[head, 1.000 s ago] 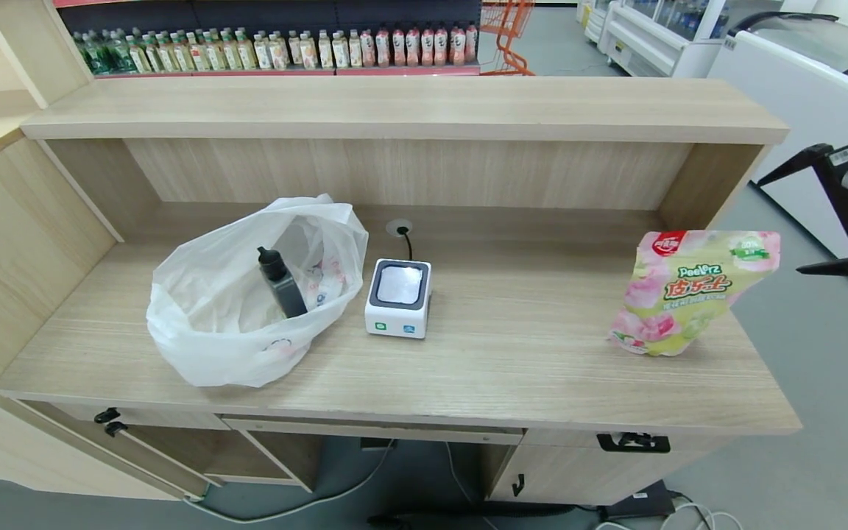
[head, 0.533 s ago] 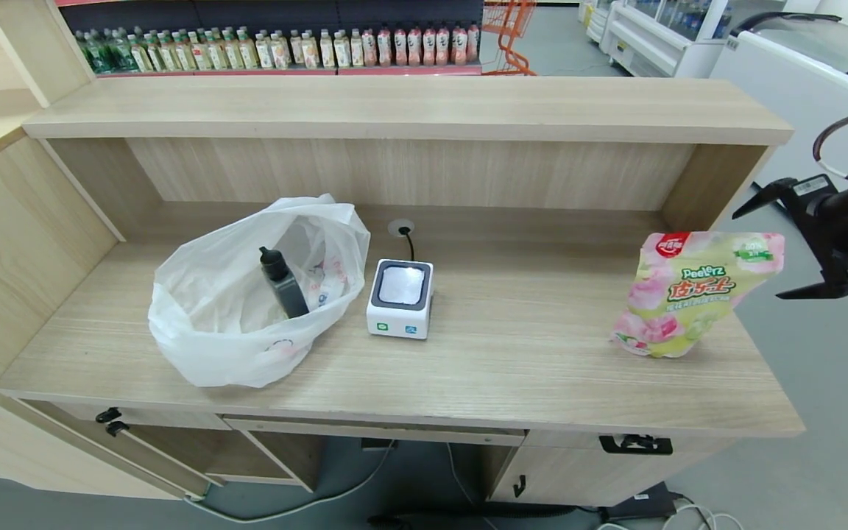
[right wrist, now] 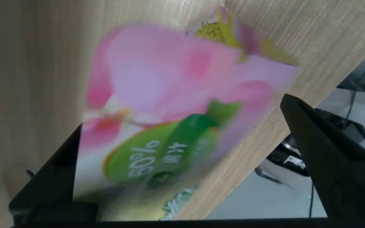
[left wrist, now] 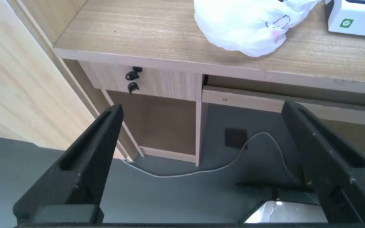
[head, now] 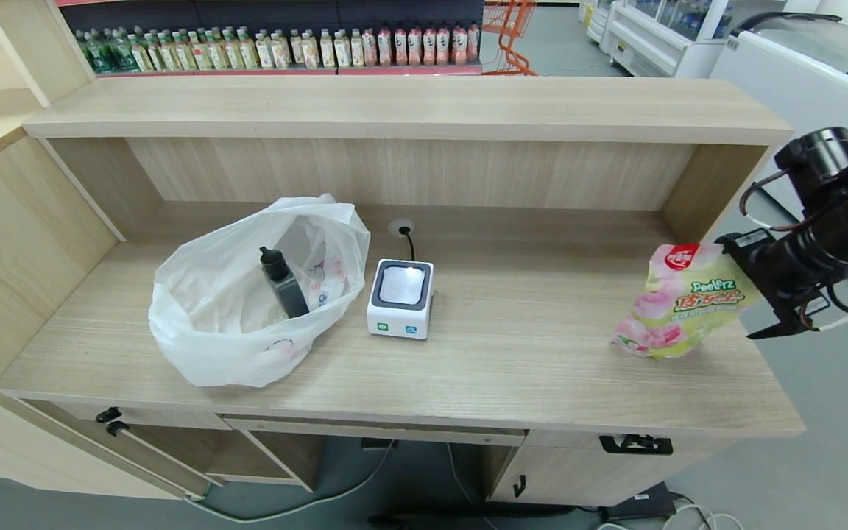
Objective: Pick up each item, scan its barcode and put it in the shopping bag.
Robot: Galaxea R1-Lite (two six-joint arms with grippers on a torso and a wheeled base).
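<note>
In the head view, the snack pouch (head: 670, 305) is seen upright at the counter's (head: 512, 361) right end, with the right gripper (head: 751, 287) spread wide at its upper right corner. In the left wrist view, the left gripper (left wrist: 203, 117) is held open and empty, well apart, in front of the counter. In the right wrist view, the snack pouch is framed between parted jaws, seemingly not yet clamped.

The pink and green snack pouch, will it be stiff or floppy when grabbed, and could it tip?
Probably floppy: the snack pouch is a soft film bag with no rigid frame. Likely light and easy to tip, since it stands on its narrow bottom edge on the counter. Its smooth film might slip in the right gripper.
</note>
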